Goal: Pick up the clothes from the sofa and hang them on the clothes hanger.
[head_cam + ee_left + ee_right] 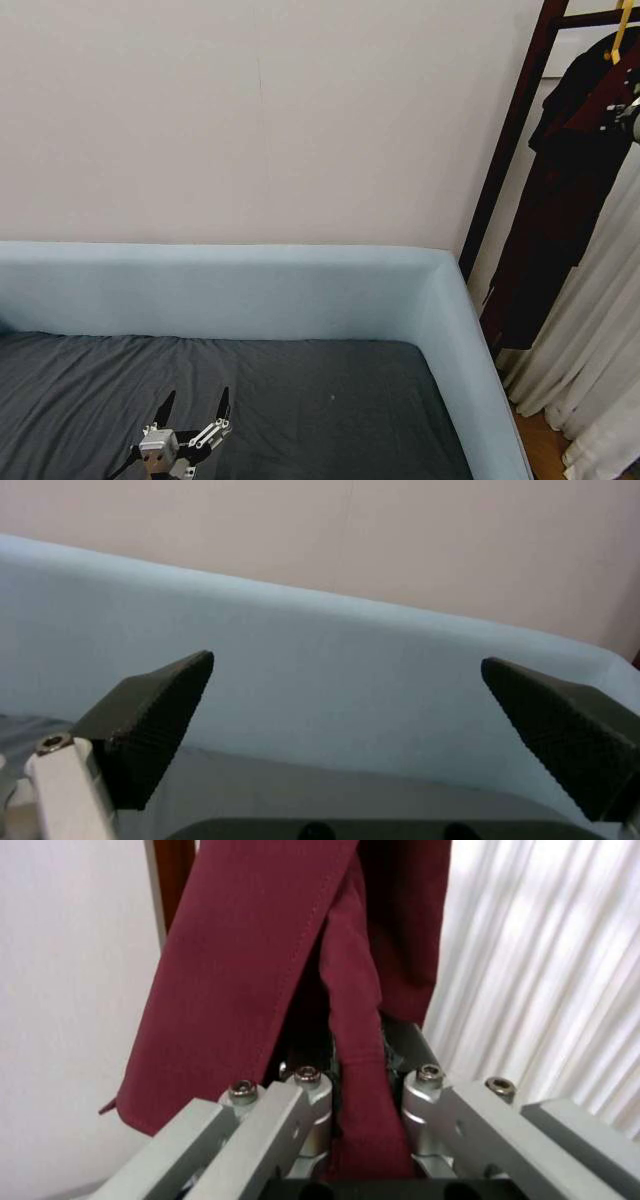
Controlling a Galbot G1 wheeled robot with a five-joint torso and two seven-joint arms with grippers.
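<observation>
A dark red garment (560,200) hangs from a yellow hanger (623,30) on the dark wooden clothes rack (505,150) at the right. My right gripper (630,115) is high at the right edge, against the garment's upper part. In the right wrist view a fold of the red cloth (300,952) runs down between the metal fingers, and the right gripper (355,1069) is shut on it. My left gripper (196,400) hovers low over the sofa's dark grey seat (330,400), open and holding nothing. In the left wrist view the left gripper (347,667) faces the backrest (330,675).
The sofa has a light blue backrest (250,290) and a right armrest (465,370), set against a pale wall. White curtains (600,370) hang right of the rack, just behind the garment. A strip of wooden floor (540,435) shows between sofa and curtain.
</observation>
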